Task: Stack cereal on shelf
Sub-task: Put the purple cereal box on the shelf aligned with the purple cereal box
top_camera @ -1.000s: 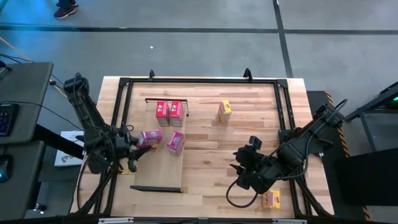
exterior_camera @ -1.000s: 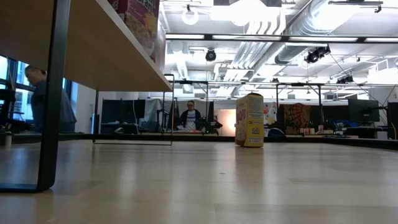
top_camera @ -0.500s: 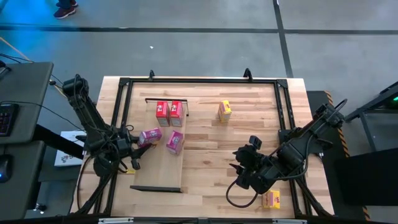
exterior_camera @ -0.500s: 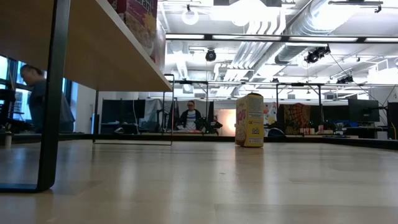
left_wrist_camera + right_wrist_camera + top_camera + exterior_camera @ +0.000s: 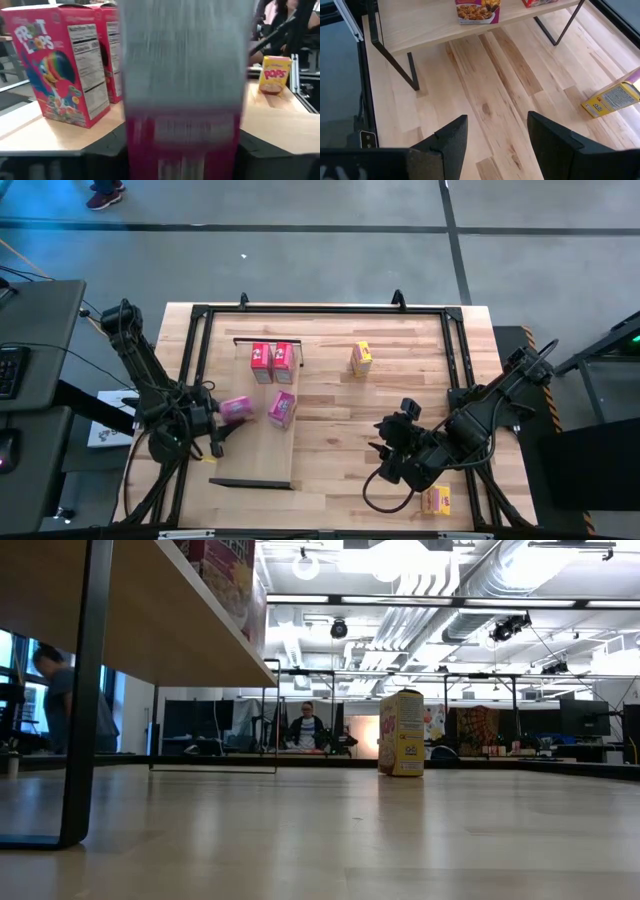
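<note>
The left tool (image 5: pixel 215 425) is opening around a pink cereal box (image 5: pixel 236 410) at the left edge of the shelf (image 5: pixel 255 465), about midway along the shelf's length. In the left wrist view this box (image 5: pixel 182 100) fills the middle between the fingers, blurred, with its long side running up and away from the tool. The relation that matters: the open shelf surface lies to the tool's right, toward the table's centre, and the box must go there clear of the pink box (image 5: pixel 282 408) standing just beside it. Two red boxes (image 5: pixel 272 357) stand together at the shelf's far end. The right tool (image 5: pixel 495 145) hovers open over the bare table (image 5: pixel 340 410), well apart from the shelf. One yellow box (image 5: pixel 361 358) stands on the table beyond it; another (image 5: pixel 436 500) lies near the right arm, which is nearer to both.
</note>
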`<state>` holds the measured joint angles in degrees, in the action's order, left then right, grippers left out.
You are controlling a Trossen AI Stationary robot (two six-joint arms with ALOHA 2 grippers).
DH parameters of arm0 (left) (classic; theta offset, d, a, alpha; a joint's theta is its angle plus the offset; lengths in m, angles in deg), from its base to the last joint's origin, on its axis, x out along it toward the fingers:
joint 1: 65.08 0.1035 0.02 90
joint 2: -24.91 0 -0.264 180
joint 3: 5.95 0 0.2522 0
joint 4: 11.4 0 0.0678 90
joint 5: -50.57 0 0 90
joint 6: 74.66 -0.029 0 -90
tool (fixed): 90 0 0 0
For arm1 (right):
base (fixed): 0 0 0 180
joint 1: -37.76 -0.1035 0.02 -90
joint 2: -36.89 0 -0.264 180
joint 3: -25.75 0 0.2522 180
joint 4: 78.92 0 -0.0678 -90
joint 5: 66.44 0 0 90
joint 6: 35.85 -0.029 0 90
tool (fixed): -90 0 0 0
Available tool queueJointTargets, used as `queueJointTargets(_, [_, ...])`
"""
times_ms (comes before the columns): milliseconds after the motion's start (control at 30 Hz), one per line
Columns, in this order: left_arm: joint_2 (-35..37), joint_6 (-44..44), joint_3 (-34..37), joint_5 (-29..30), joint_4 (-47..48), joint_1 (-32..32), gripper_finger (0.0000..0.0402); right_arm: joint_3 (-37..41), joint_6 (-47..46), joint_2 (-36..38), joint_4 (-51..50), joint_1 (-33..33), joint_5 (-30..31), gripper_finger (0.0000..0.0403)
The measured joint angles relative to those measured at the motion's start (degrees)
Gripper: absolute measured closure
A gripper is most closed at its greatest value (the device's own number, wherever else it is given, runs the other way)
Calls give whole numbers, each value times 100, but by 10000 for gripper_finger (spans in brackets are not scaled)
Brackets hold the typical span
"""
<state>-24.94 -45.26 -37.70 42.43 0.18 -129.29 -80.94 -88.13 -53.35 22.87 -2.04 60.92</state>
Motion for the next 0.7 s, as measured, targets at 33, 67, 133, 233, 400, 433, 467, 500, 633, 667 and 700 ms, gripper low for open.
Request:
queueJointTargets(33, [4,-92,1,-12,-73,0,206,0,-4,0,0,0,-5,208])
queueJointTargets(67, [16,-169,1,-11,-182,0,197,0,-39,0,0,0,-22,208])
queueJointTargets(133, [31,-355,1,-3,-383,2,179,0,-72,0,0,0,-52,208])
queueJointTargets(233, [67,-711,1,-74,-759,2,157,0,-50,0,0,-1,-75,208])
queueJointTargets(400, [238,-1359,1,-362,-1468,0,139,0,-34,0,0,0,-35,208])
queueJointTargets(433, [286,-1482,1,-411,-1579,2,138,0,-35,0,0,0,-35,208])
queueJointTargets(467, [346,-1591,1,-457,-1650,0,138,0,-35,0,0,0,-35,208])
queueJointTargets(500, [395,-1697,1,-480,-1744,0,138,0,-39,0,0,0,-35,208])
queueJointTargets(633, [651,-2115,1,-487,-1909,0,138,0,-39,0,0,0,-35,208])
queueJointTargets(667, [725,-2199,1,-487,-1912,0,138,0,-39,-2,0,0,-35,208])
queueJointTargets(700, [802,-2269,1,-487,-1912,0,138,0,-39,-2,0,0,-32,208])
